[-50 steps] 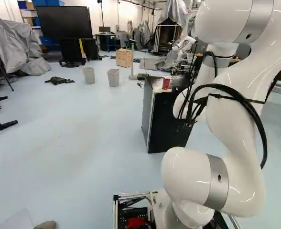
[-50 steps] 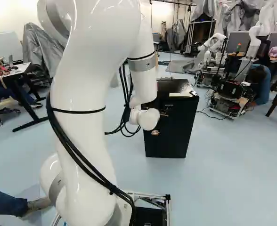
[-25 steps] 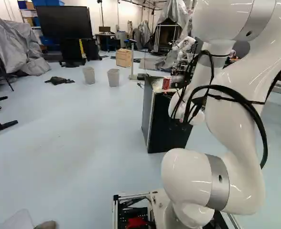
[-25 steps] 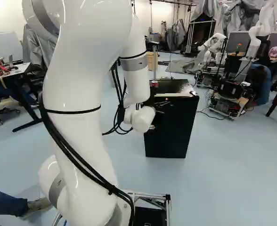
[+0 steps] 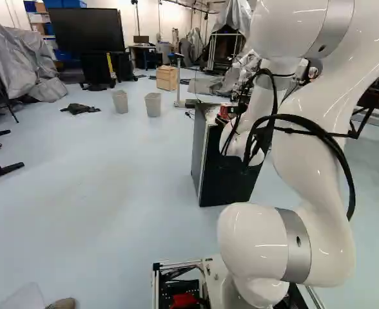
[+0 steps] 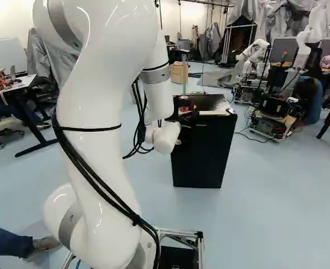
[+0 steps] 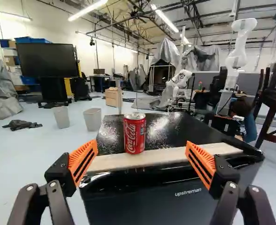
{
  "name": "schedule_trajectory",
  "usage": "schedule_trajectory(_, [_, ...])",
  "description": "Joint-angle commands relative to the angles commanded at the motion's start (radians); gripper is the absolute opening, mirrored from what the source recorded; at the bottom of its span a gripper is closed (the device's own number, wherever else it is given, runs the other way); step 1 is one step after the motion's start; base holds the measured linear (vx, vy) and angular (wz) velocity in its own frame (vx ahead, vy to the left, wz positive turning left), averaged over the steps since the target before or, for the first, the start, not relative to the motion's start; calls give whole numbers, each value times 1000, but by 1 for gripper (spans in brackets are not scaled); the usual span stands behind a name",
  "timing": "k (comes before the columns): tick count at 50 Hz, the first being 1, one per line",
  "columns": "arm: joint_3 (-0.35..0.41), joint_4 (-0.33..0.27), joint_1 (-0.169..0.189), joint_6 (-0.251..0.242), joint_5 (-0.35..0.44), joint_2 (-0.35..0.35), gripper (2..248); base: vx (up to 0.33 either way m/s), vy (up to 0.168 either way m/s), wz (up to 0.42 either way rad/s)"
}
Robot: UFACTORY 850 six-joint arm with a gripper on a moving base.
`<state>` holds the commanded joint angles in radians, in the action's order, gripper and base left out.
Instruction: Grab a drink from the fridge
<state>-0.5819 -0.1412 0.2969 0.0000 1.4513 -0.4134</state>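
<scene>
Looks like the reaching step: time to reach for the shiny red metal can [image 7: 134, 133], upright on top of the boxy black fridge [image 6: 201, 154], right by the flat pale wooden strip [image 7: 168, 156]. Holding nothing, with the black two-finger gripper [image 7: 142, 144] spread wide and its orange pads [image 7: 83, 161] well apart. Next, probably go ahead slowly, get the can in the middle, then squeeze from both sides (gently, so as not to tip it over). Only then lift. Likely no need to open the fridge.
</scene>
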Motion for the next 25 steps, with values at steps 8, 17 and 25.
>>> schedule_trajectory(8, [-25,1,-25,0,-2,-19,247,0,0,0])
schedule_trajectory(17, [-68,1,-44,0,-21,-52,247,0,0,0])
schedule_trajectory(25, [-114,1,-50,0,-45,-86,247,0,0,0])
